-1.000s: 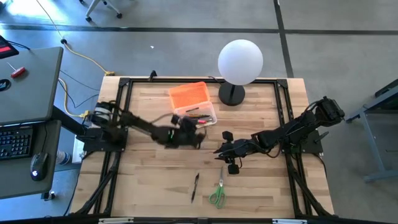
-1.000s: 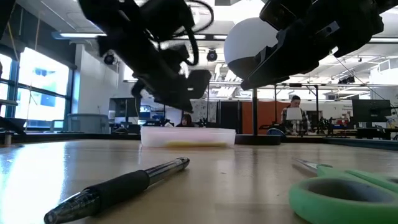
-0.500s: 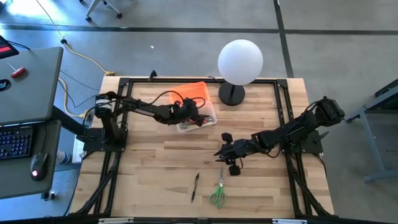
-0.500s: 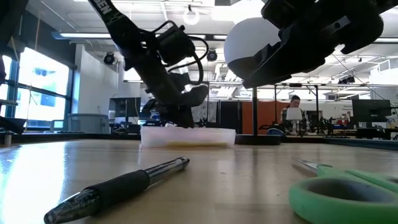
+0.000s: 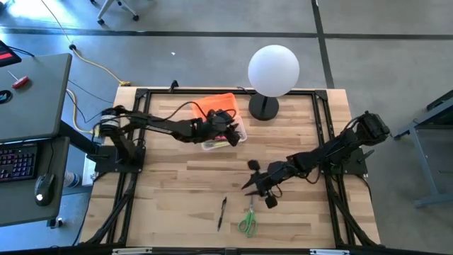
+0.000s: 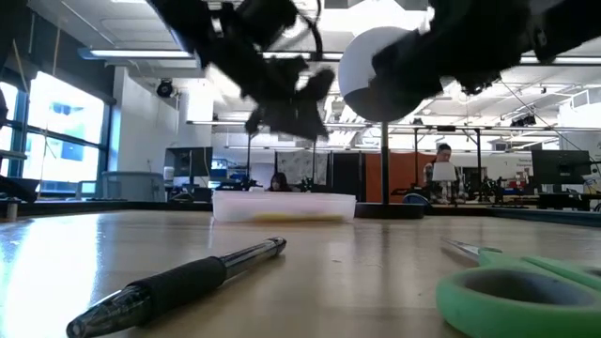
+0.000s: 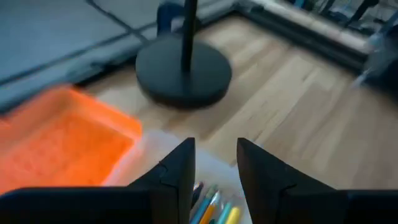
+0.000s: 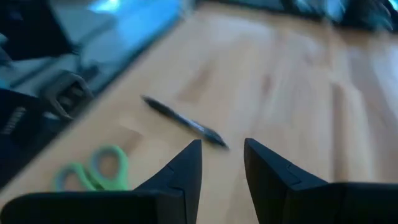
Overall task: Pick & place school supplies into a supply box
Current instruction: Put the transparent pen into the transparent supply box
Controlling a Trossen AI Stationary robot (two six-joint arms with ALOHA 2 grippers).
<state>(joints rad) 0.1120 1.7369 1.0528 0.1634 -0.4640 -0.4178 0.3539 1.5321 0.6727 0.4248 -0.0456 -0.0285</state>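
Right gripper (image 5: 256, 185), fingers narrowly parted and empty, hovers near thin black pen (image 5: 221, 212) and green scissors (image 5: 247, 221): pen likely light, stiff, roll-prone; pinch mid-barrel.

Overhead, a light wooden table (image 5: 184, 191) edged by a black frame stands on a grey concrete floor (image 5: 212, 18) crossed by dark seams, with a yellow cable (image 5: 95, 65) trailing at far left. To the left, a grey desk (image 5: 28, 95) carries a black keyboard (image 5: 15, 161) and a mouse (image 5: 44, 188). At table height, the room beyond shows bright windows (image 6: 52, 136) on the left, ceiling strip lights (image 6: 131, 54), an orange partition (image 6: 399, 178) and a seated person (image 6: 443, 171) in the far distance.
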